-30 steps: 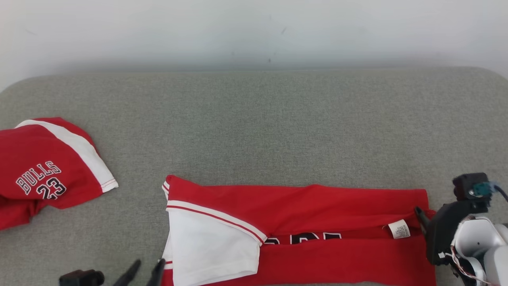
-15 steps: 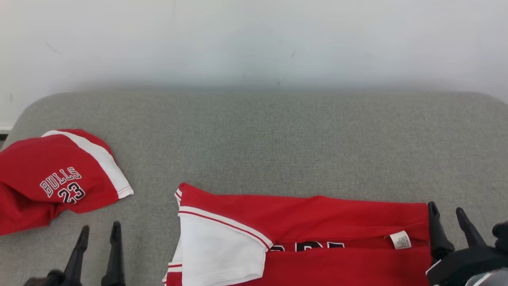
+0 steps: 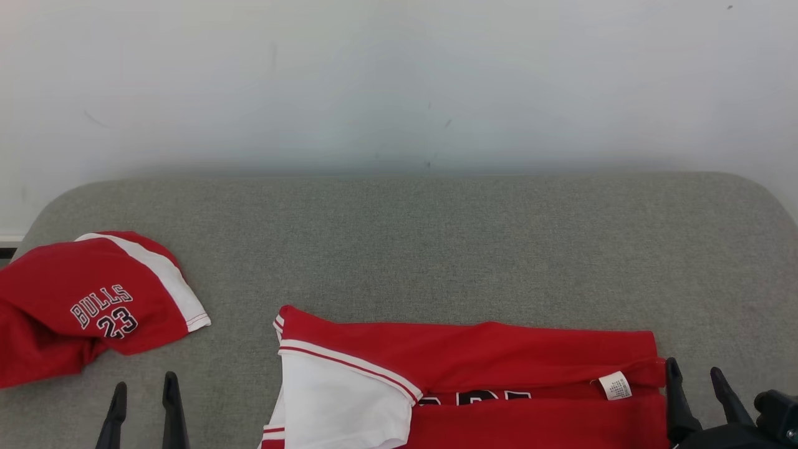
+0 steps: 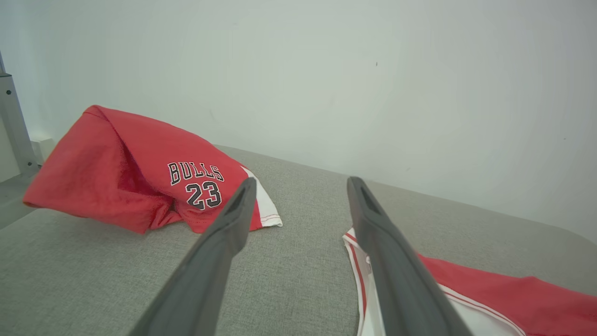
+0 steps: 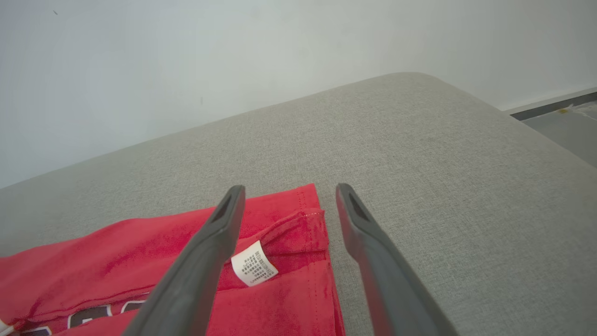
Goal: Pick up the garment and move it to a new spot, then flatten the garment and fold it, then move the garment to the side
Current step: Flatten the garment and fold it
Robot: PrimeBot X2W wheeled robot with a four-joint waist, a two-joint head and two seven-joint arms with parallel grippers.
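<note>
The garment [image 3: 486, 355] is soft matt cloth, the upholstery [image 3: 436, 249] rough grey weave, the wall [image 3: 374, 75] smooth.

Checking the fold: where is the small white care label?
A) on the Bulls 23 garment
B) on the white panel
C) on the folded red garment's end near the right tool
C: the care label lies at the end of the folded garment, beside the right tool.

The folded red-and-white fabric garment [image 3: 499, 368] is running off the head view's bottom edge, a fold is half covering its black lettering [image 3: 477, 396], and its small white label [image 3: 615, 385] is carrying unreadably small print.
</note>
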